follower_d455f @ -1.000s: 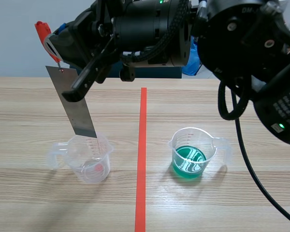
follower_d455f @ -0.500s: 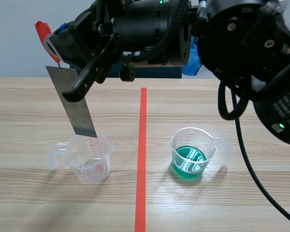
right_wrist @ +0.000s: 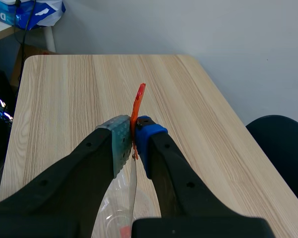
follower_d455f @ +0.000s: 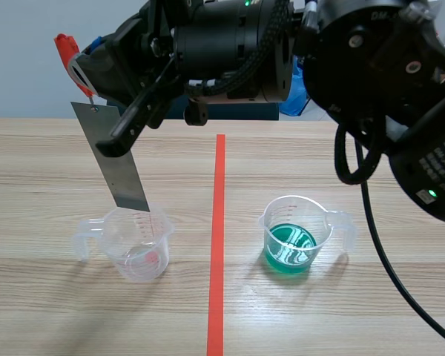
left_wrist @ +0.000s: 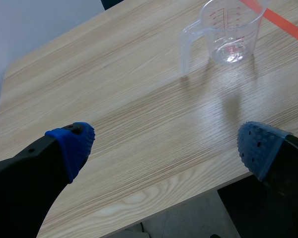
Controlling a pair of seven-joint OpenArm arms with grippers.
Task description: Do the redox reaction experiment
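Right fingers (right_wrist: 120,144) clamp orange clip (right_wrist: 138,101); its metal strip (follower_d455f: 117,159) hangs over clear beaker (follower_d455f: 137,248). Left fingers (left_wrist: 72,146) spread, empty.

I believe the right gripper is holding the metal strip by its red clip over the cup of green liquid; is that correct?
Not quite: the scene view shows the metal strip hanging over the clear cup, not the cup of green liquid. The right gripper does hold it by its red clip.

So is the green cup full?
Partly full. The cup holds green liquid only in its lower part, well below the rim.
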